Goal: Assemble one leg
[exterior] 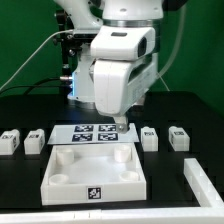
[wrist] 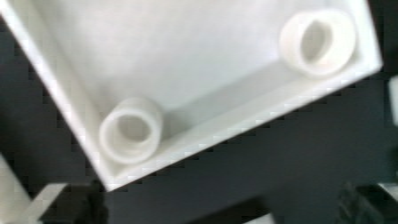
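Starting at the front of the exterior view, the white tabletop (exterior: 100, 166) lies flat on the dark surface (exterior: 30, 190) with its round sockets (wrist: 130, 130) facing up; my wrist view shows two of them. Behind it lies the marker board (exterior: 90, 133), and small legs lie in the same row on both sides. The leg (exterior: 150, 138) nearest to me is just beside the board on the exterior view's right, untouched. My gripper (exterior: 120, 124) hangs low over the board's edge. Its fingers look spread and hold nothing, though the wrist view is blurred. The risk, I think, is this: going down here I strike the board or the tabletop rim, and moving sideways too low I push the leg away before I can take it.
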